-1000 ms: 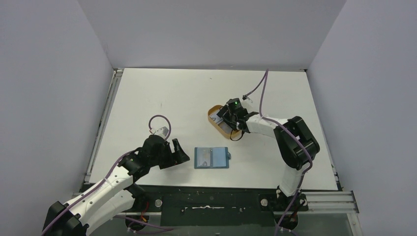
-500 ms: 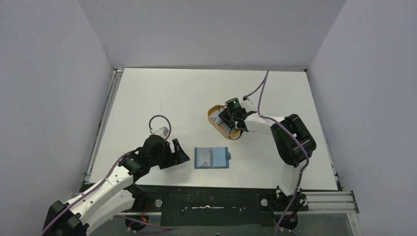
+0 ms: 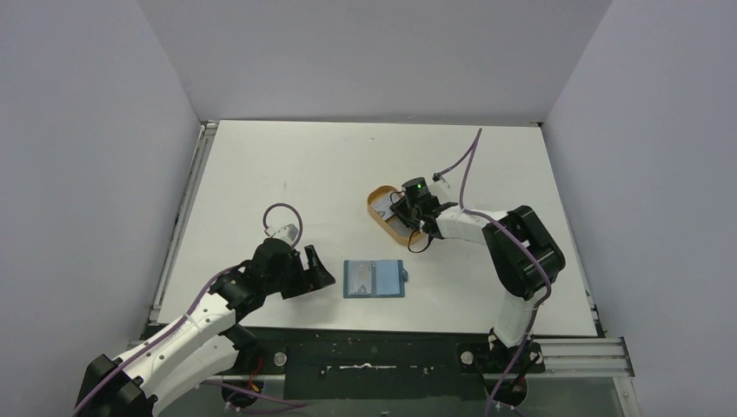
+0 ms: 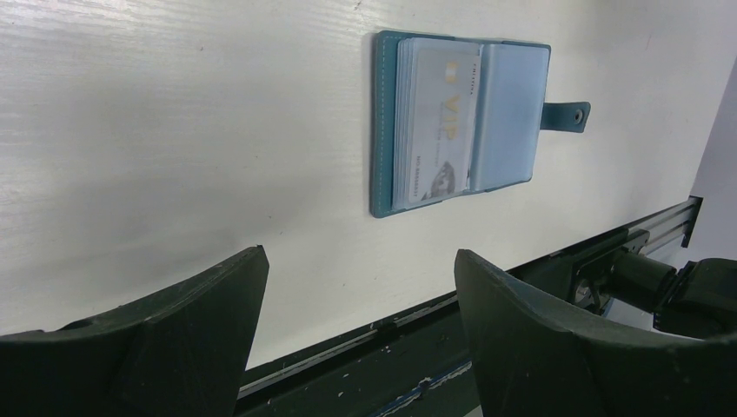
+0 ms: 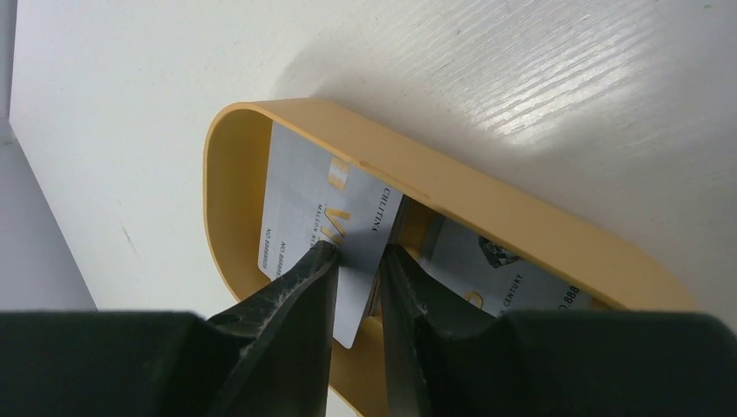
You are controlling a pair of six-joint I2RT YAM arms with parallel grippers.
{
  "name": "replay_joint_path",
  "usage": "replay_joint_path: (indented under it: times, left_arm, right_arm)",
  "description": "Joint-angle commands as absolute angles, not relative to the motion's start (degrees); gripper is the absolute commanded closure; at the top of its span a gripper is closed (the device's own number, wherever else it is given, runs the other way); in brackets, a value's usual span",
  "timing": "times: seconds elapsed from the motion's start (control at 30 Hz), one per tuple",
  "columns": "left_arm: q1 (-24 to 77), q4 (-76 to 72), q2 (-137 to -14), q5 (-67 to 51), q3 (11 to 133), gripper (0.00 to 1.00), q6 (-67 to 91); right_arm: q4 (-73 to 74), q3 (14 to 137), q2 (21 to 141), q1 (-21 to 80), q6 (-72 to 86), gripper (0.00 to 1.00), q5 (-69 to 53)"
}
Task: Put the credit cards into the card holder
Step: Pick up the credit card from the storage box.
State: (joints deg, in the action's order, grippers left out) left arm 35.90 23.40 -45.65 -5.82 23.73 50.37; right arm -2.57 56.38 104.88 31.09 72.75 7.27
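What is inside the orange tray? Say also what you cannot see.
Inside the tray, one card sits between the fingers of the right gripper; a second card lies beside it. The fingers and the tray's wall cover the rest of its floor.

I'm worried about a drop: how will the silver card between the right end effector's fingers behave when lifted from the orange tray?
The credit card looks thin, flat and unbent, so probably stiff and very light. Its smooth face may slip, since the right end effector straddles only one end. Lifting might also nudge the second card lying in the orange tray.
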Motion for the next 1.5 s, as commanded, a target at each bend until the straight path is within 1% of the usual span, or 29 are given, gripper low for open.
replay_joint_path:
  times: [0.0, 0.47, 0.8, 1.07, 1.33, 1.47]
  left_arm:
    - [35.7, 22.3, -45.4, -5.5, 24.7, 0.23, 50.1]
    - [35.7, 22.2, -45.5, -5.3, 25.2, 0.23, 50.1]
    - [35.7, 21.9, -45.6, -5.2, 25.3, 0.23, 50.1]
    - [35.7, 22.0, -45.2, -5.4, 25.1, 0.23, 50.1]
    - [35.7, 22.3, -44.6, -4.9, 24.9, 0.23, 50.1]
    - [35.6, 22.9, -44.3, -4.6, 25.2, 0.23, 49.9]
  right_arm:
    - [0.4, 54.6, 103.0, 30.8, 71.6, 0.78, 9.0]
    - [0.9, 55.2, 99.0, 31.1, 71.5, 1.00, 9.1]
    - [1.7, 58.3, 96.3, 32.0, 69.9, 1.00, 9.5]
    - [-1.6, 59.9, 98.4, 31.9, 70.4, 1.00, 6.1]
    - [-4.0, 59.4, 98.5, 32.1, 71.3, 1.00, 6.2]
    - [-3.8, 58.3, 95.4, 31.7, 72.1, 1.00, 7.3]
